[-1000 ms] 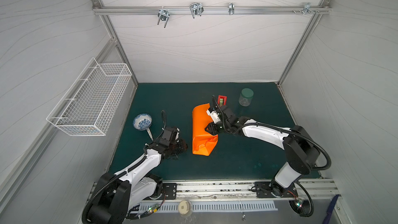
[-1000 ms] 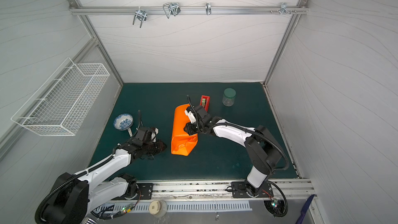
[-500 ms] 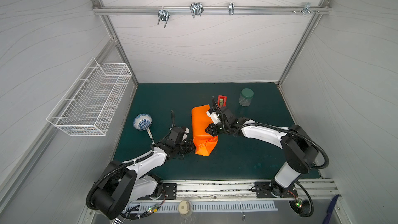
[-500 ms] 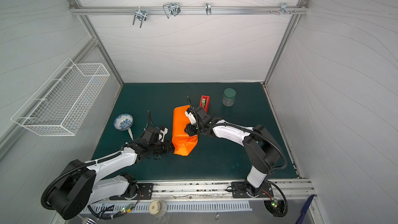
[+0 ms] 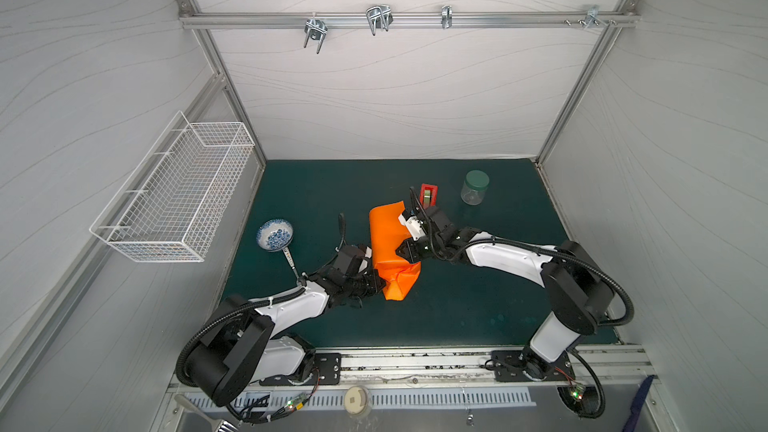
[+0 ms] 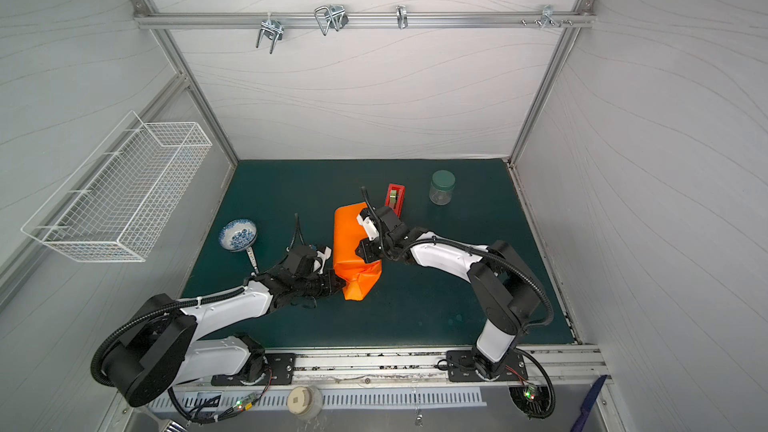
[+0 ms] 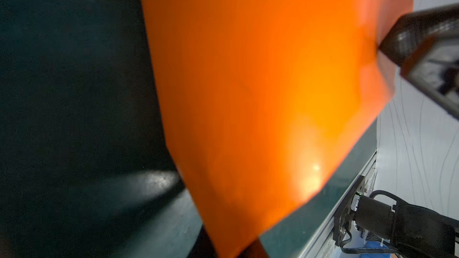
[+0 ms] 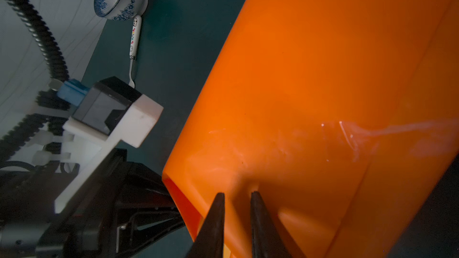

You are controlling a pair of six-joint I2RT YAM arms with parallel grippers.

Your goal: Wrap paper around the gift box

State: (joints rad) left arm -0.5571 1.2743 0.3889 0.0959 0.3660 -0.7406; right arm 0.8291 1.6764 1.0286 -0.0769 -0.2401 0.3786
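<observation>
Orange paper [image 5: 388, 243] bundled mid-surface [image 5: 457, 305], its near end loose and crumpled. No sight of the gift box; presumably inside.

The left tool [image 5: 379, 282] is clenched on the paper's near-left edge. The right tool [image 8: 236, 196] has its tips almost together against the right face; pinching or only pressing, cannot tell.

Risks:
- Opposed pulls tear the thin sheet.
- A slipped grip lets the fold spring open.
- The box slides out the open end.

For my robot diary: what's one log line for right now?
thin orange paper sheet: folded bundle on dark green mat | left gripper: shut, against near-left side | right gripper: pinching top fold
</observation>
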